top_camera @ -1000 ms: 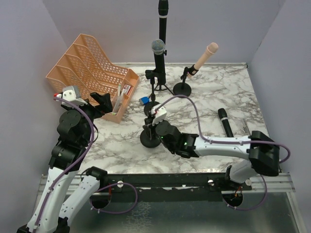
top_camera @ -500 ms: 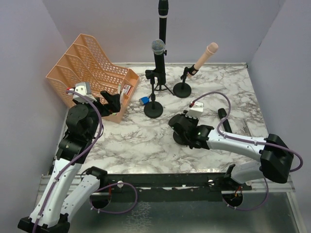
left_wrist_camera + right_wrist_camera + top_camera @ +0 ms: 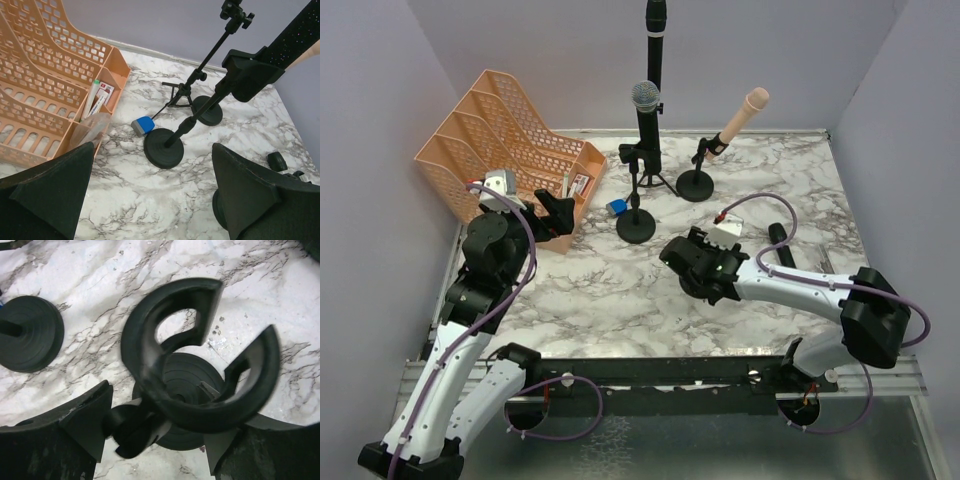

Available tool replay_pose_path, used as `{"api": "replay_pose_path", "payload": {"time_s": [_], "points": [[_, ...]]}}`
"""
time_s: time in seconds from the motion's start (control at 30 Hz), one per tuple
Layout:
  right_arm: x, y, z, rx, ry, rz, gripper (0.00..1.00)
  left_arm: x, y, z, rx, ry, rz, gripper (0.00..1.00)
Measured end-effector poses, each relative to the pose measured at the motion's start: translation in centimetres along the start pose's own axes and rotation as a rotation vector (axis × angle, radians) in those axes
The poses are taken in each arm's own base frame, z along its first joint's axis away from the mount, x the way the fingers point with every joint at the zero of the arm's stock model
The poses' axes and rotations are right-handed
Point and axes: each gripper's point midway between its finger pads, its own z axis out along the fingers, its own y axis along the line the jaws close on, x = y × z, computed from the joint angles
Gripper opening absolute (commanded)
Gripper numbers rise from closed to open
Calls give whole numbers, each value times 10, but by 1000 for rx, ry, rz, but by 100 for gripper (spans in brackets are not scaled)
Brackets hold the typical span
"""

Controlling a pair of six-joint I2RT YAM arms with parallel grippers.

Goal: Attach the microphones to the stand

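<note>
Left arm (image 3: pixel 450 350), right arm (image 3: pixel 800 287): white links, black joints, purple cables. Left tool (image 3: pixel 152 146), right tool (image 3: pixel 160 415): matte black wedge fingers.

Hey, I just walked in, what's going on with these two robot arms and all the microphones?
The arms are putting microphones onto stands. Three are already clipped in at the back: a black microphone, a mesh-headed microphone and a pink microphone. The right pincer is open around an empty stand mid-table, its clip vacant. A loose black microphone lies flat on the marble table nearby. The left pincer is open, holding nothing, near the orange file rack.
</note>
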Motion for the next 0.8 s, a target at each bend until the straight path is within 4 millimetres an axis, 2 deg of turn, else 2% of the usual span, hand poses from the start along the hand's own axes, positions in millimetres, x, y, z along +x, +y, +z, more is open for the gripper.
{"api": "replay_pose_path", "payload": {"time_s": [0.13,0.43,0.67,0.8], "points": [[-4,4,-8,-40,34,20,83,5,0,2,3,14,2,99],[-36,15,-33,-131,58,95,84,12,-4,5,31,37,0,99],[-76,17,-51,-203,5,63,83,30,-14,11,97,94,2,99],[-96,14,-54,-210,-27,54,83,43,-20,14,145,138,2,99]]}}
